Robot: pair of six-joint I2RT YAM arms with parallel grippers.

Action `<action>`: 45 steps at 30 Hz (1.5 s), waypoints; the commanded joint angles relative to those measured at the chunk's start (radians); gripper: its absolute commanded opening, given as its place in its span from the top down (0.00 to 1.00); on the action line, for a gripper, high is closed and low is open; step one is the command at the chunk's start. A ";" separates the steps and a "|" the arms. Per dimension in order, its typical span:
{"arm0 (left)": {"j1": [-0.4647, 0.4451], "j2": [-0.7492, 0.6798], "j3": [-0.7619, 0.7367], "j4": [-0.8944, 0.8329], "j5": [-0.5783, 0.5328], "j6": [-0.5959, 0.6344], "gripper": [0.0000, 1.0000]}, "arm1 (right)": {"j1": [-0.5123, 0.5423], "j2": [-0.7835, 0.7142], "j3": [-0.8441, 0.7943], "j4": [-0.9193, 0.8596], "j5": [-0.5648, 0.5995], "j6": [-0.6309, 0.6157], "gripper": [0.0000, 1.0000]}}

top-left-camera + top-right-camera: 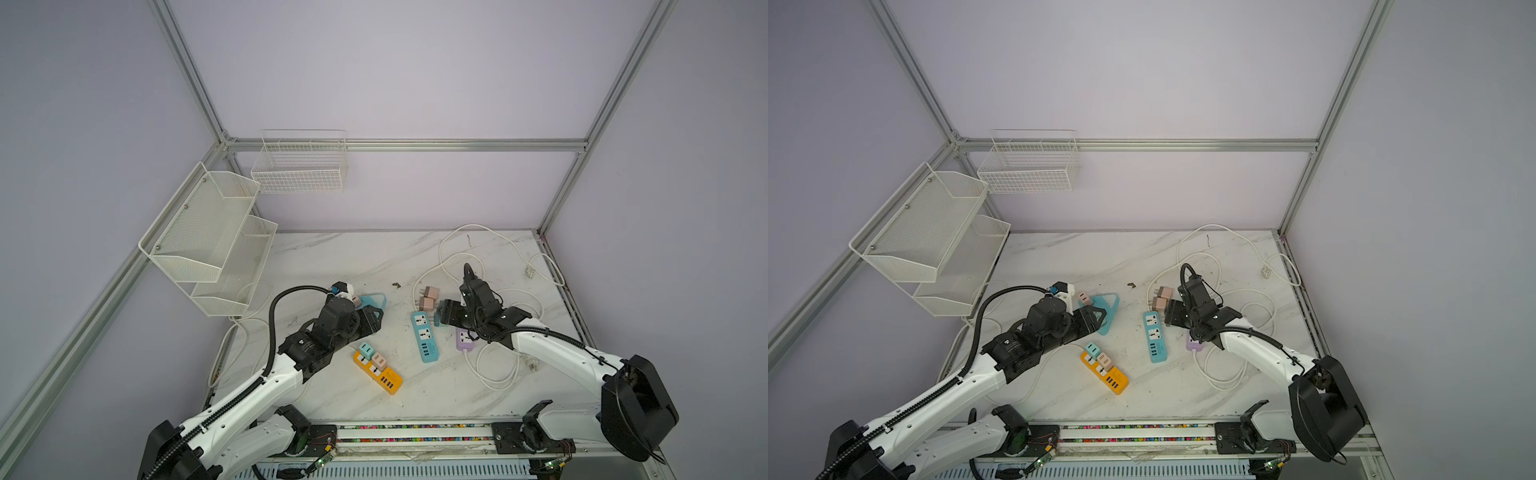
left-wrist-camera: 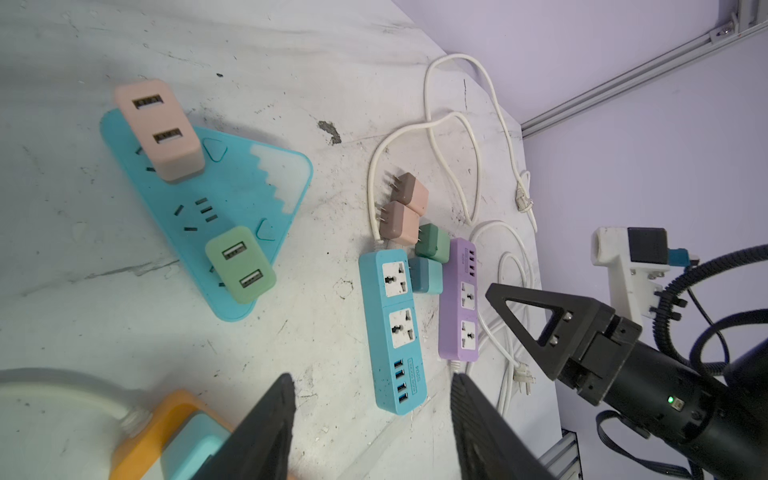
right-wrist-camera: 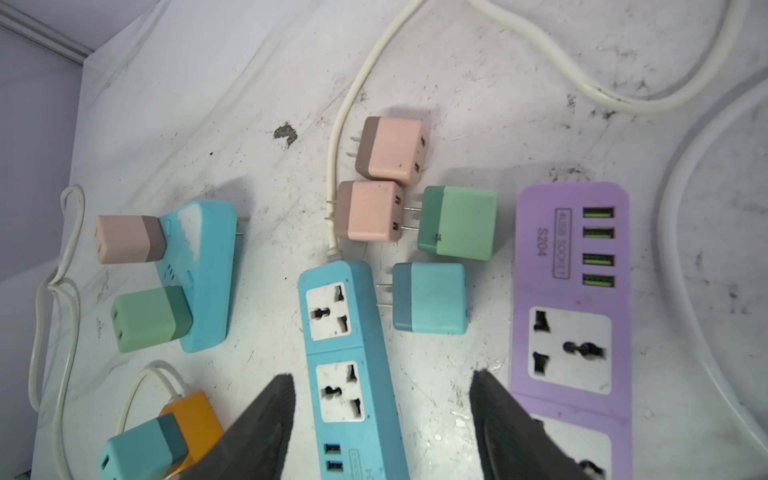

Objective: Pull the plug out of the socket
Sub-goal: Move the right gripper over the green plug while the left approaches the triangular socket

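Note:
A blue triangular socket (image 2: 232,195) carries a pink plug (image 2: 160,129) and a green plug (image 2: 241,264). An orange strip (image 1: 380,372) carries a teal plug (image 1: 365,350) and a pink plug (image 1: 378,360). The blue strip (image 3: 345,345) and purple strip (image 3: 573,291) have bare sockets. Between them lie loose plugs: two pink (image 3: 392,149), one green (image 3: 457,222), one teal (image 3: 430,297). My left gripper (image 2: 372,399) is open and holds nothing, near the triangular socket's front corner (image 1: 374,318). My right gripper (image 3: 382,399) is open above the loose teal plug, holding nothing (image 1: 442,313).
White cords (image 1: 494,374) loop over the right side of the marble table (image 1: 332,257), ending in a loose white connector (image 1: 528,272). Two white wire baskets (image 1: 208,232) hang on the left and back walls. A metal frame rail (image 1: 557,270) runs along the table's right edge.

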 commanded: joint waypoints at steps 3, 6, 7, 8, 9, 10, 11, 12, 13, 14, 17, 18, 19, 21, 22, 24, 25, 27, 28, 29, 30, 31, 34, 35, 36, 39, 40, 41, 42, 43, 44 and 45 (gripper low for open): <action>0.056 -0.033 0.004 -0.085 0.054 0.068 0.39 | 0.088 -0.007 0.084 -0.148 0.090 -0.016 0.30; 0.084 -0.041 0.003 -0.109 0.064 0.075 0.39 | 0.141 0.019 0.130 -0.176 0.135 -0.019 0.30; 0.095 -0.043 -0.001 -0.108 0.073 0.075 0.39 | 0.156 0.031 0.143 -0.182 0.147 -0.022 0.30; 0.110 -0.041 -0.004 -0.107 0.087 0.074 0.39 | 0.172 0.045 0.158 -0.186 0.156 -0.026 0.30; 0.123 -0.041 -0.004 -0.108 0.096 0.073 0.39 | 0.184 0.052 0.171 -0.187 0.162 -0.032 0.30; 0.135 -0.039 -0.006 -0.110 0.104 0.073 0.39 | 0.196 0.080 0.185 -0.186 0.167 -0.040 0.30; 0.148 -0.038 -0.008 -0.108 0.107 0.073 0.39 | 0.211 0.098 0.201 -0.184 0.172 -0.051 0.30; 0.160 -0.037 -0.007 -0.107 0.113 0.075 0.39 | 0.221 0.113 0.214 -0.180 0.175 -0.064 0.30; 0.176 -0.032 -0.007 -0.106 0.120 0.075 0.39 | 0.233 0.132 0.231 -0.179 0.180 -0.078 0.30; 0.194 -0.027 -0.009 -0.104 0.132 0.076 0.40 | 0.244 0.152 0.250 -0.183 0.187 -0.092 0.30; 0.249 -0.014 -0.009 -0.096 0.177 0.080 0.40 | 0.284 0.208 0.312 -0.204 0.211 -0.131 0.30; 0.264 -0.011 -0.010 -0.097 0.183 0.081 0.40 | 0.297 0.224 0.330 -0.211 0.223 -0.140 0.30; 0.282 -0.008 -0.011 -0.096 0.187 0.086 0.40 | 0.314 0.241 0.348 -0.210 0.230 -0.159 0.30; 0.322 0.003 -0.014 -0.090 0.210 0.094 0.40 | 0.342 0.275 0.380 -0.196 0.231 -0.191 0.30; 0.344 0.013 -0.015 -0.081 0.230 0.100 0.40 | 0.357 0.299 0.401 -0.191 0.233 -0.207 0.30; 0.391 0.038 -0.015 -0.068 0.274 0.107 0.41 | 0.389 0.354 0.452 -0.191 0.251 -0.244 0.30; 0.408 0.049 -0.015 -0.067 0.284 0.101 0.41 | 0.404 0.378 0.479 -0.197 0.263 -0.259 0.30; 0.444 0.072 -0.015 -0.069 0.298 0.100 0.42 | 0.432 0.437 0.533 -0.203 0.278 -0.295 0.30; 0.455 0.080 -0.015 -0.072 0.303 0.099 0.41 | 0.443 0.462 0.552 -0.204 0.287 -0.307 0.30; 0.467 0.089 -0.017 -0.070 0.308 0.099 0.42 | 0.454 0.487 0.580 -0.208 0.306 -0.316 0.30; 0.476 0.096 -0.019 -0.067 0.312 0.101 0.42 | 0.459 0.509 0.600 -0.213 0.319 -0.319 0.30; 0.487 0.103 -0.022 -0.059 0.319 0.105 0.42 | 0.460 0.537 0.625 -0.217 0.323 -0.328 0.30; 0.523 0.121 -0.034 -0.051 0.344 0.095 0.42 | 0.469 0.621 0.703 -0.241 0.330 -0.353 0.30; 0.530 0.124 -0.039 -0.045 0.345 0.091 0.42 | 0.472 0.644 0.725 -0.241 0.328 -0.359 0.30; 0.533 0.123 -0.047 -0.036 0.341 0.082 0.42 | 0.474 0.665 0.743 -0.238 0.327 -0.364 0.30; 0.541 0.118 -0.082 0.013 0.342 0.057 0.42 | 0.476 0.715 0.773 -0.211 0.338 -0.366 0.30; 0.543 0.119 -0.086 0.020 0.342 0.052 0.42 | 0.476 0.737 0.793 -0.219 0.342 -0.365 0.30; 0.544 0.120 -0.089 0.022 0.340 0.050 0.42 | 0.476 0.761 0.819 -0.236 0.348 -0.356 0.31; 0.546 0.121 -0.090 0.023 0.336 0.046 0.42 | 0.475 0.777 0.834 -0.241 0.355 -0.358 0.32; 0.549 0.121 -0.092 0.024 0.331 0.044 0.42 | 0.475 0.792 0.846 -0.241 0.357 -0.363 0.33; 0.550 0.122 -0.097 0.027 0.329 0.042 0.42 | 0.474 0.803 0.850 -0.233 0.356 -0.372 0.34; 0.553 0.124 -0.098 0.029 0.327 0.041 0.42 | 0.474 0.812 0.852 -0.225 0.353 -0.383 0.35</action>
